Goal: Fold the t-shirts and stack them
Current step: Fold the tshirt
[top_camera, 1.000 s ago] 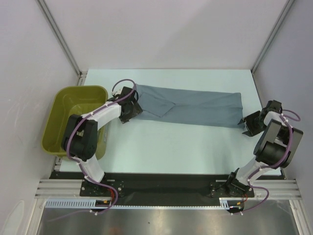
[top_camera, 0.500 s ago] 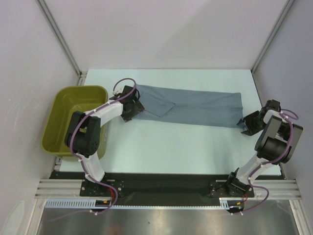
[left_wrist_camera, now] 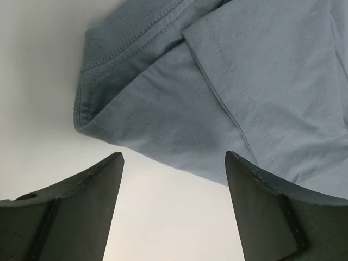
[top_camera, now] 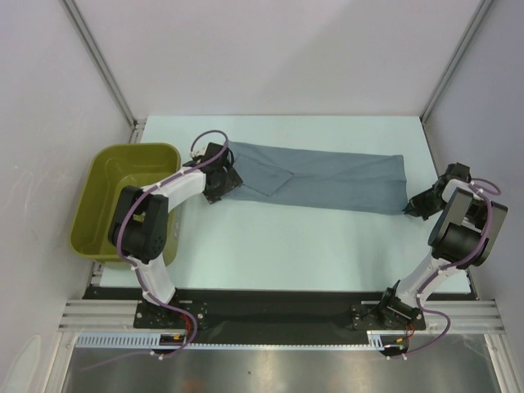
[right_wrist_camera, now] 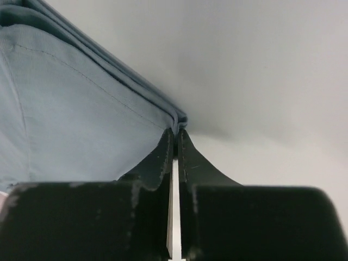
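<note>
Right gripper (right_wrist_camera: 175,132) now clamped on t-shirt (top_camera: 327,180) corner | left gripper (left_wrist_camera: 174,155) spread wide

- Left arm (top_camera: 176,188): white links, bulky black joint housings, a purple cable (top_camera: 205,136) looping along it.
- Right arm (top_camera: 430,274): the same white-and-black build, also purple-cabled.
- Fingers (left_wrist_camera: 81,201): matte black wedges with faintly scuffed edges.

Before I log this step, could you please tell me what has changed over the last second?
The right arm's fingers closed, pinching the near right corner of the t-shirt. The left arm's fingers stay open at the collar end, holding nothing. The t-shirt, folded into a long strip, and the olive basket have not moved.
</note>
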Robot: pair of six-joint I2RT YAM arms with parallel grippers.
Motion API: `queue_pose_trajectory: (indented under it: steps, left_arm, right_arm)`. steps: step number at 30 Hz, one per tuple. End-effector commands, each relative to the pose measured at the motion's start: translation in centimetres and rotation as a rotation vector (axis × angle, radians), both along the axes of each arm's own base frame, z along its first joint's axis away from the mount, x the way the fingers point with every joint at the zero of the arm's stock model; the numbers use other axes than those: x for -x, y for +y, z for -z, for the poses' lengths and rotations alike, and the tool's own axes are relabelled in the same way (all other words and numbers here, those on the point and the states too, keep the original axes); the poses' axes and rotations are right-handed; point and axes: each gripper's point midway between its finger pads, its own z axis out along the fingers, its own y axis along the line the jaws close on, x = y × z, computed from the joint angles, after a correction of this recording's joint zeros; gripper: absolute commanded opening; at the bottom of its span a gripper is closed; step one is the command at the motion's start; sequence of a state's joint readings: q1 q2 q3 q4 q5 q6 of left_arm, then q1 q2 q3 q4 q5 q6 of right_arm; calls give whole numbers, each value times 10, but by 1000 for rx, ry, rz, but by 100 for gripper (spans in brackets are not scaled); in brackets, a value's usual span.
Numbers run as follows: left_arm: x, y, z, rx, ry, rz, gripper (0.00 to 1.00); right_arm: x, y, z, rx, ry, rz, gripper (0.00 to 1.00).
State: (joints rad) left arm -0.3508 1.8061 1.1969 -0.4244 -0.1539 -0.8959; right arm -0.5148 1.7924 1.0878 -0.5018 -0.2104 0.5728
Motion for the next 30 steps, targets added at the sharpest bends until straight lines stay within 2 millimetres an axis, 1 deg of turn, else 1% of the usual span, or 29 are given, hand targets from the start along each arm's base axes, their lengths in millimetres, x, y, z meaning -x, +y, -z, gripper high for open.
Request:
queue_pose_trajectory:
  steps: [1,3,5,8,9,11,13,14,15,16,18,19,20,21,23,24,25,26,28,30]
  left_arm:
    - [-9,1,-15,-10,-44,26,81]
    - [-10,1,-17,-15,-50,36,81]
    - [-10,1,-19,-17,-53,43,81]
    - [-12,0,-29,-39,-83,81,81]
    - [-12,2,-31,-49,-89,90,81]
    - [-13,3,-39,-108,-112,128,81]
    - [-11,1,-43,-136,-119,156,81]
    - [-10,1,-47,-157,-124,175,81]
    - [-8,-2,-48,-166,-127,188,82]
    - [-7,-2,-49,-171,-128,195,82]
    - [-3,-2,-52,-180,-127,205,82]
    - [-1,-1,-53,-181,-126,208,82]
    - [3,0,-51,-184,-117,205,83]
    - [3,1,-55,-184,-125,203,84]
    - [6,2,-56,-183,-114,207,86]
    - [5,1,-57,-181,-113,209,86]
    - [6,0,-58,-178,-106,214,86]
    - [6,-1,-58,-170,-105,213,86]
    - [6,-6,-60,-148,-109,221,86]
    - [5,-9,-59,-132,-107,227,86]
  right_arm:
    - [4,-9,0,44,26,6,0]
    - [11,-8,2,53,47,10,0]
    - [23,-9,4,69,90,34,0]
    - [53,-4,3,96,158,86,0]
    - [67,1,1,106,170,92,0]
    - [87,5,-2,150,222,97,0]
    - [108,17,-7,196,267,66,0]
    - [113,23,-7,208,282,46,0]
    - [121,31,-9,209,301,27,0]
    - [125,47,-10,216,298,-23,0]
    - [129,68,-14,198,283,-38,0]
    - [131,83,-18,184,253,-57,0]
    - [131,103,-20,186,238,-117,0]
    - [132,116,-23,176,230,-102,0]
    - [137,134,-28,184,210,-122,0]
    - [143,141,-28,178,218,-126,0]
    - [146,142,-27,183,216,-129,0]
    - [151,138,-24,195,219,-122,0]
    - [158,124,-24,243,241,-124,0]
    - [164,103,-24,244,250,-47,0]
